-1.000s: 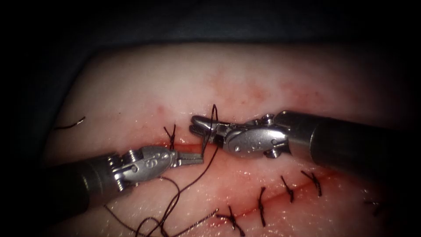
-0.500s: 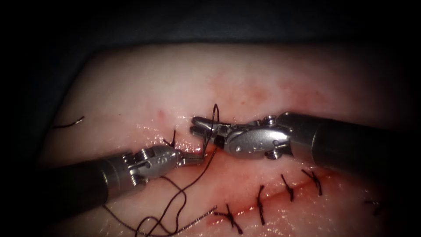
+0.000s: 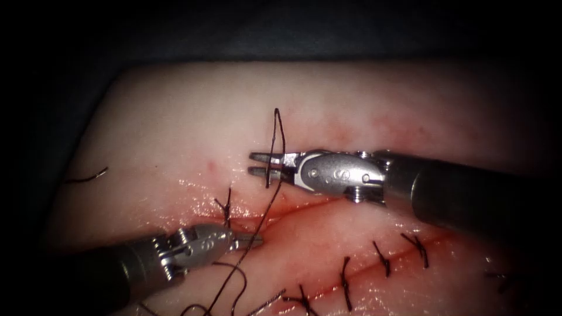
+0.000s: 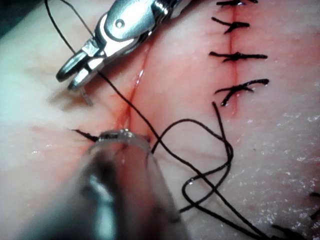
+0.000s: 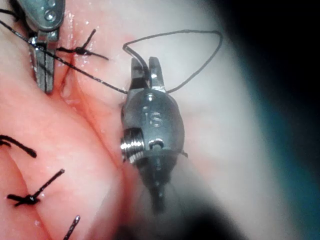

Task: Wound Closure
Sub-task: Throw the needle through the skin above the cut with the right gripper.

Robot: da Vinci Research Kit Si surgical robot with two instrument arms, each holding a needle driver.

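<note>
My right tool (image 3: 257, 164) hovers over the tissue (image 3: 175, 117) just above the cut (image 3: 304, 206). Its jaws are parted, with the dark thread (image 3: 276, 126) looped around them. The right wrist view shows the thread (image 5: 175, 35) arching beyond those jaws (image 5: 146, 62) in a loop. From there one strand runs down across the cut past the tip of my left tool (image 3: 256, 240) to the slack coils. The left jaws are shut, and I cannot tell whether they pinch the strand. The left wrist view shows the right tool (image 4: 75, 80) above the cut.
Several finished stitches (image 3: 383, 257) cross the cut to the right, and one knotted stitch (image 3: 227, 205) sits beside the left tool. Slack thread coils (image 4: 210, 165) lie on the near tissue. A cut thread end (image 3: 88, 175) lies at far left. Red fluid wets the cut.
The right tool rose and shifted slightly left, taking the thread loop with it. The left tool drew back down and left, away from the right jaws, leaving the thread end hanging free by them.
</note>
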